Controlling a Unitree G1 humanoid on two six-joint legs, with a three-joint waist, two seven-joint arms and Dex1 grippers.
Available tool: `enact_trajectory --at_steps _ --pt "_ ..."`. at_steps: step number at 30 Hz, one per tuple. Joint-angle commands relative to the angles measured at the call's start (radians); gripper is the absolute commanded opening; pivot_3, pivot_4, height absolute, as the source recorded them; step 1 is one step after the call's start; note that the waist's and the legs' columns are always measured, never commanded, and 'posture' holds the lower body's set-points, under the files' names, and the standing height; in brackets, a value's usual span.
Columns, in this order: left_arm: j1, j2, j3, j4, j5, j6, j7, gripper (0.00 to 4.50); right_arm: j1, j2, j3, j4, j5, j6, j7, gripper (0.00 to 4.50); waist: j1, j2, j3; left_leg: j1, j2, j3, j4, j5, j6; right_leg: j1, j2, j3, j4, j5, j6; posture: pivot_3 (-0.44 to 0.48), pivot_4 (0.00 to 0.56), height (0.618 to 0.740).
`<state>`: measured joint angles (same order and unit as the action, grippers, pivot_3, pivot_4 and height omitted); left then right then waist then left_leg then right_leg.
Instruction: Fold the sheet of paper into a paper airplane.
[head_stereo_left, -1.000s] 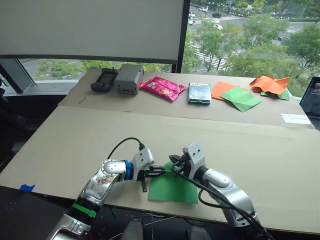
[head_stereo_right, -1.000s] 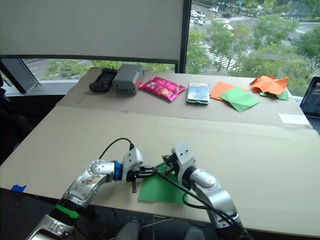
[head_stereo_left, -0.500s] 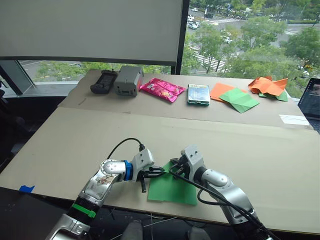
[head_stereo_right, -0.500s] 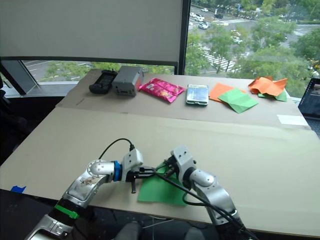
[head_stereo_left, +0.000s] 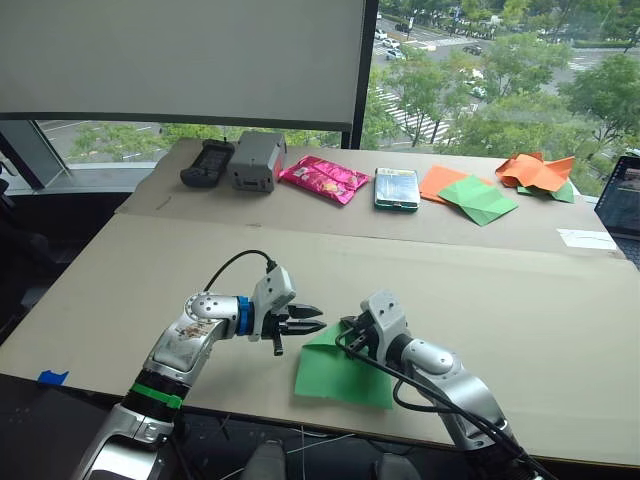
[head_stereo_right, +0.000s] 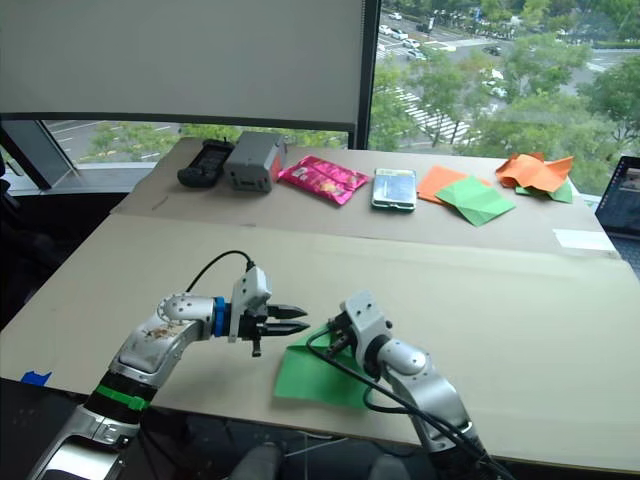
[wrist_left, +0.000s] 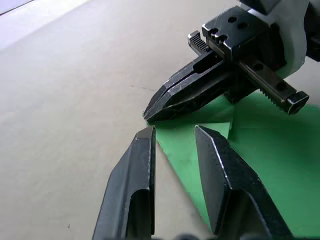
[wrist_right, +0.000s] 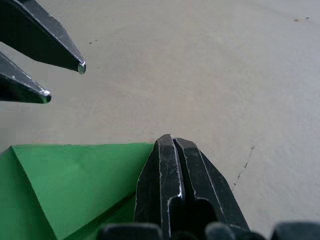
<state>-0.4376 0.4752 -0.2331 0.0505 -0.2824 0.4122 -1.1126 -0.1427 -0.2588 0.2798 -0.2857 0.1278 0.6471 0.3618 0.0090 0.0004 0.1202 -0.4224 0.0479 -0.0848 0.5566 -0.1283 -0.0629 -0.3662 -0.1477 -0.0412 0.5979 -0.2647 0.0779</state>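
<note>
Right gripper (head_stereo_left: 345, 333), fingers pressed together, pins the folded far-left corner of the thin bright green sheet of paper (head_stereo_left: 345, 373) at the near edge of the tan bench (head_stereo_left: 150, 270). Left gripper (head_stereo_left: 313, 320) hovers slightly parted, empty (just left of that corner). Best to keep the pin firm while creasing.

Both arms silver-grey metal, rounded segmented shells. Left arm (head_stereo_left: 190, 345): blue ring at wrist, green band at 7 o'clock down the forearm, mottled patch on shell, black cable looping over the wrist. Right arm (head_stereo_left: 440, 365): black cables along it. White wrist housings. Black tapered fingers (wrist_left: 131, 192); toothed rack, screw holes on right gripper (wrist_left: 150, 116) base.
</note>
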Motion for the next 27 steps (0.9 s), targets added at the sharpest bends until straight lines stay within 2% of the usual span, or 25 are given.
enact_trajectory --at_steps 1,4,12,27 --pt "-0.034 -0.024 -0.002 0.027 -0.026 0.000 -0.027 0.02 0.026 -0.005 0.016 0.026 -0.021 0.041 -0.010 0.00 0.000 0.000 0.000 0.000 0.000 0.000 0.000 0.000 0.000 0.000 0.000 0.000 0.000 0.000 0.000 0.000 0.150 0.713" --pt "-0.062 -0.043 -0.005 0.082 -0.001 -0.019 -0.023 0.02 0.028 -0.005 0.014 0.023 -0.022 0.042 -0.016 0.00 0.000 -0.001 0.000 0.000 0.000 0.000 0.001 0.003 0.004 0.000 0.000 0.000 0.003 0.000 0.000 0.000 0.150 0.713" --pt "-0.116 -0.096 -0.081 0.244 0.126 -0.155 -0.001 0.02 0.032 -0.006 0.013 0.010 -0.022 0.045 -0.024 0.00 0.001 -0.001 0.000 0.000 0.000 0.000 0.001 0.001 0.001 0.000 0.000 0.000 0.003 0.000 0.000 0.000 0.150 0.713" --pt "-0.115 -0.103 -0.146 0.336 0.230 -0.263 -0.017 0.02 0.051 -0.002 0.015 -0.024 -0.017 0.064 -0.037 0.00 0.002 -0.001 0.000 0.001 0.000 0.000 0.001 0.001 0.001 0.001 0.000 0.000 0.004 0.000 0.000 0.000 0.150 0.713"
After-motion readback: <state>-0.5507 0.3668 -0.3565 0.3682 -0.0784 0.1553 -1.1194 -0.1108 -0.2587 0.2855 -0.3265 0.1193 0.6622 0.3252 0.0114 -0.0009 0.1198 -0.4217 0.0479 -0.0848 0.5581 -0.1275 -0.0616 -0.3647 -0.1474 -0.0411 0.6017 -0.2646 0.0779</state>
